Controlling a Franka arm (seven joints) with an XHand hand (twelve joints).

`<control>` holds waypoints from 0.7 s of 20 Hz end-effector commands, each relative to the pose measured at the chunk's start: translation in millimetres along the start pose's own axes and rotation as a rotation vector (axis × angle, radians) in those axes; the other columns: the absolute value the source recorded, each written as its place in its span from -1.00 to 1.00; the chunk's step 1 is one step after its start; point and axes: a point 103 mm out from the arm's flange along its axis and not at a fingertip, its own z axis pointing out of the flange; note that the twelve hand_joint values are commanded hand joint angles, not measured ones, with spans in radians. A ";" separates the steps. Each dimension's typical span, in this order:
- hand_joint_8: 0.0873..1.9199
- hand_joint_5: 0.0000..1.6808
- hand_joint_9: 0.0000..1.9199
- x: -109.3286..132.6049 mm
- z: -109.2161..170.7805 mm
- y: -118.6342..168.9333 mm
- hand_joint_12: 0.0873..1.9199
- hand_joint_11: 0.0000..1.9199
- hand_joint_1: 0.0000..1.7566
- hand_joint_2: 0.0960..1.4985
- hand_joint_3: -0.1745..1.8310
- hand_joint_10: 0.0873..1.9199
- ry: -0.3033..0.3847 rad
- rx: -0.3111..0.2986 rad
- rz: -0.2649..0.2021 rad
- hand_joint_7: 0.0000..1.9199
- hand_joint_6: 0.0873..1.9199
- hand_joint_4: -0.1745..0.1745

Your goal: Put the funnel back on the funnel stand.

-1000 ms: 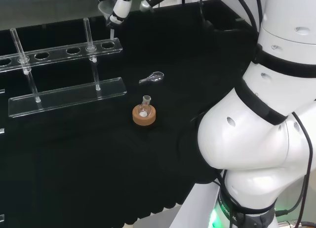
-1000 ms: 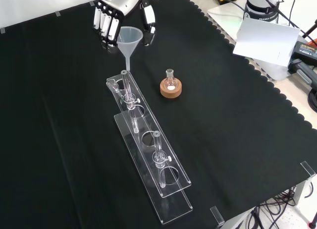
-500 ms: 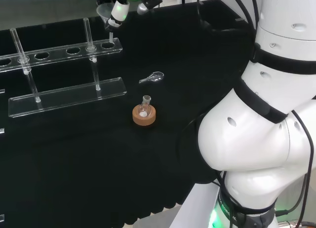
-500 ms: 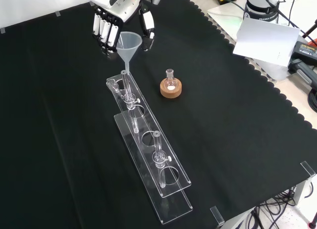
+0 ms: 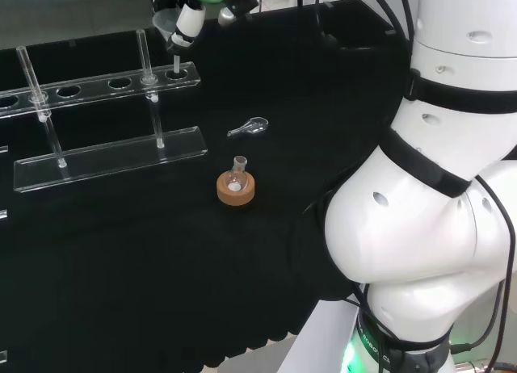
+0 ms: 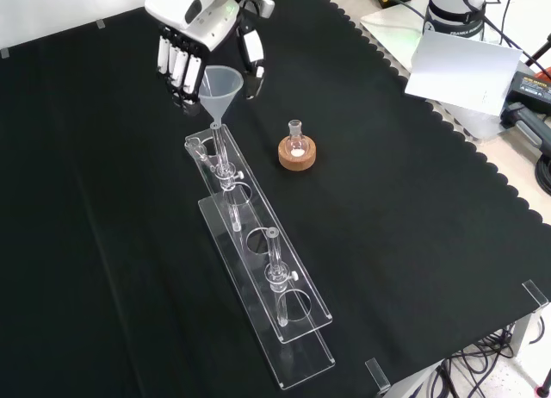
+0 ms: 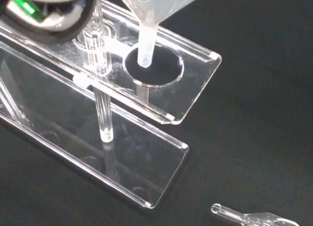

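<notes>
The hand (image 6: 194,45) pinches the funnel (image 6: 220,86) by its cone between fingers and thumb, its stem poised over the end hole of the clear funnel stand (image 6: 258,260) on the black-clothed table (image 6: 413,243). In the wrist view the tip appears just above the hole; a straight, upright descent should seat it cleanly.

No words, numbers, labels or signs are showing legibly on anything in these views.
</notes>
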 end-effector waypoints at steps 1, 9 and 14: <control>-0.43 -0.14 0.13 -2.3 4.4 5.7 0.13 -0.14 0.02 -0.23 -0.23 -0.79 0.002 0.014 0.001 -0.30 -0.45 0.08; -0.43 -0.14 0.12 0.7 15.5 17.6 0.13 -0.14 0.02 -0.23 -0.23 -0.79 0.005 0.036 -0.002 -0.30 -0.45 0.06; -0.43 -0.15 0.12 2.9 21.3 22.0 0.13 -0.14 0.01 -0.23 -0.23 -0.79 -0.002 0.052 -0.004 -0.30 -0.45 0.04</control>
